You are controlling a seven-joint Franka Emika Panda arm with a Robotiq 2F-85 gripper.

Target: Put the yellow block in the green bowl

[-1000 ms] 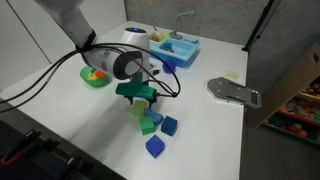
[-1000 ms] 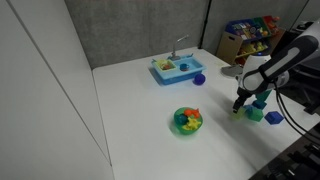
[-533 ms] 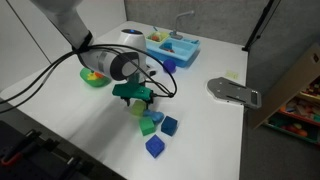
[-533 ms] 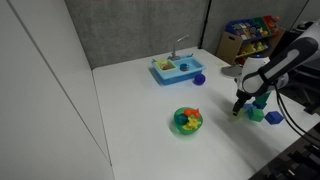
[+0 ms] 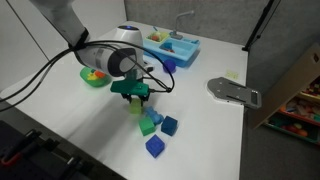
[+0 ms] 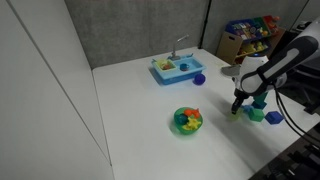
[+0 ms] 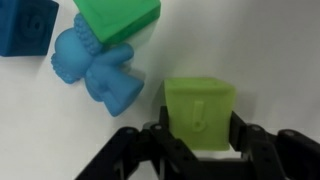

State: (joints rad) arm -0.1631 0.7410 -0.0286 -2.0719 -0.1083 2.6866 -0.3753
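In the wrist view the pale yellow block [image 7: 200, 115] sits on the white table, squeezed between my gripper's [image 7: 199, 136] two black fingers, which press on its left and right faces. In an exterior view the gripper [image 5: 135, 97] points straight down over the block [image 5: 137, 108], at the far end of a cluster of toy blocks. The green bowl [image 5: 96, 76] stands to the left of the arm, some way off, with colourful items inside. It also shows as the green bowl [image 6: 187, 120] at mid-table, with the gripper [image 6: 238, 107] to its right.
Just in front of the held block lie a blue toy figure [image 7: 100, 70], a darker green cube [image 7: 118, 18] and a blue cube [image 7: 25, 25]. A light blue tray [image 5: 175, 45] with a faucet stands at the back. A grey flat object [image 5: 233, 91] lies at the right.
The jaws have gone from open to shut on the yellow block. The arm has shifted only slightly over the blocks.
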